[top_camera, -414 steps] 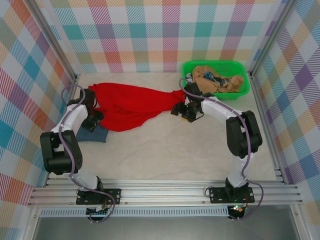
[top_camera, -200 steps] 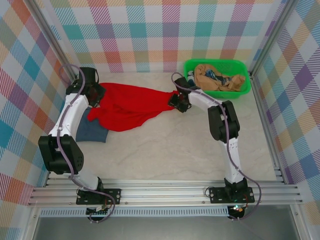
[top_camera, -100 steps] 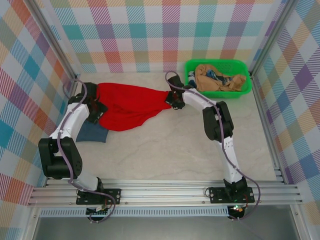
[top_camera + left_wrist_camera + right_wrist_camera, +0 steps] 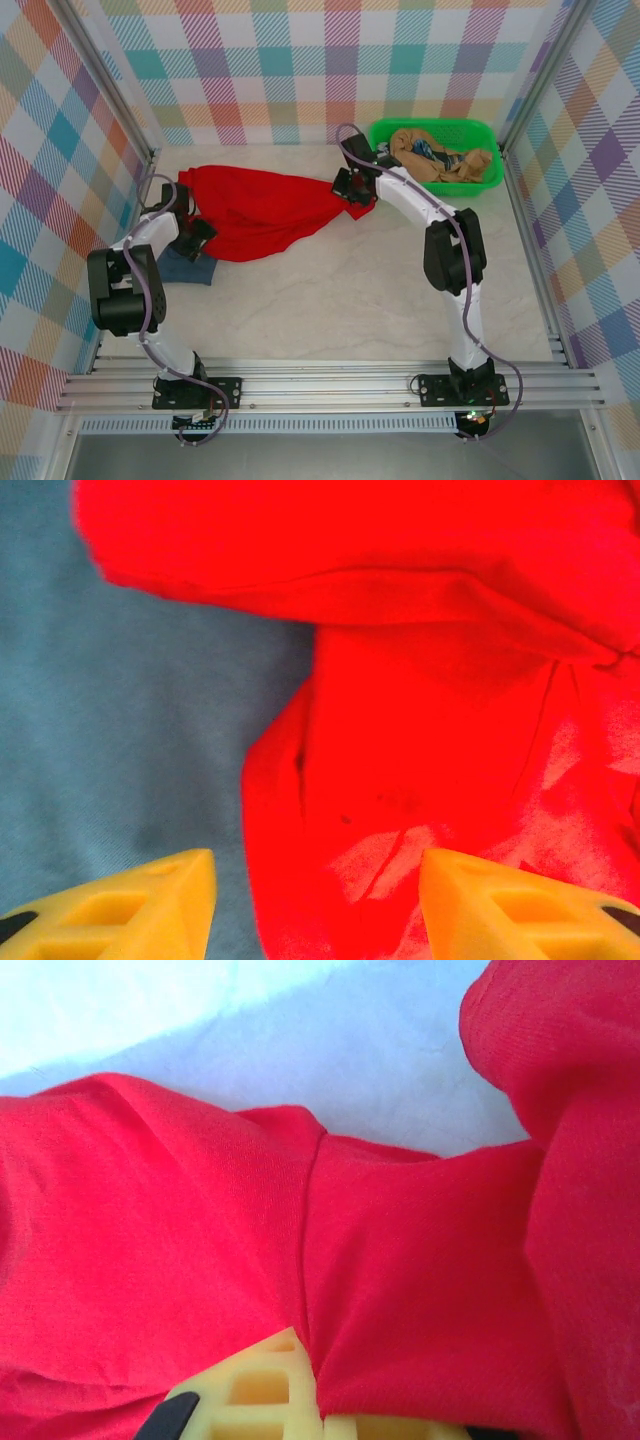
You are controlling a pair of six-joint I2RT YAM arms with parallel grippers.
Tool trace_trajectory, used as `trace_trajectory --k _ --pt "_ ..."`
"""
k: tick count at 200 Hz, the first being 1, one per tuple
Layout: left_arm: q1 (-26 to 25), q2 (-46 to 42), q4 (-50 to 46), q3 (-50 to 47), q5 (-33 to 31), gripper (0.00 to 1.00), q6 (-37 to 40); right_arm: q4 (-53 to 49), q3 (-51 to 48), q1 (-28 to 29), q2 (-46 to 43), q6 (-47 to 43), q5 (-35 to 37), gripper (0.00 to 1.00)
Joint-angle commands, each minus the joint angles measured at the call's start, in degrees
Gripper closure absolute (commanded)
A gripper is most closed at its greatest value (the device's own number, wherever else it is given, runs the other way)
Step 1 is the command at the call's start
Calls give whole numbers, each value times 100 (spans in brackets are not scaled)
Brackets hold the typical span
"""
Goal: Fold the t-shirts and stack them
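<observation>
The red t-shirt (image 4: 258, 212) lay across the table's (image 4: 330, 300) far side, overlapping the slate-blue t-shirt (image 4: 186, 268) at the left. It was limp, light cloth (likely to sag wherever unsupported), best taken by hems or corners. The right gripper (image 4: 352, 190) pinched its bunched right end, and the left gripper (image 4: 315, 870) hovered with jaws apart above the overlap.

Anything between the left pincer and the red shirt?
Nothing visible. The left pincer hangs open right over the red shirt, with bare cloth between the jaws. The blue shirt lies beside that edge, under the left finger, so a grab might catch it too. The right pincer is shut on the red shirt's other end.
</observation>
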Motion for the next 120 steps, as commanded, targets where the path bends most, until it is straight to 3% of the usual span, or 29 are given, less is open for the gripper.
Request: trace_trajectory --k 1,43,85,120 --pt "-6 108 89 34 152 54 329 -204 -54 -44 -34 -83 -168 100" --pt "-14 -184 70 162 -179 100 107 -254 -64 -38 -136 -126 -121 100" --pt "-491 -968 -477 962 -947 100 -333 -234 -242 -85 -737 -400 124 100" --pt "-822 -1486 -749 2130 -1579 100 -527 -664 167 -252 -1182 -767 182 100"
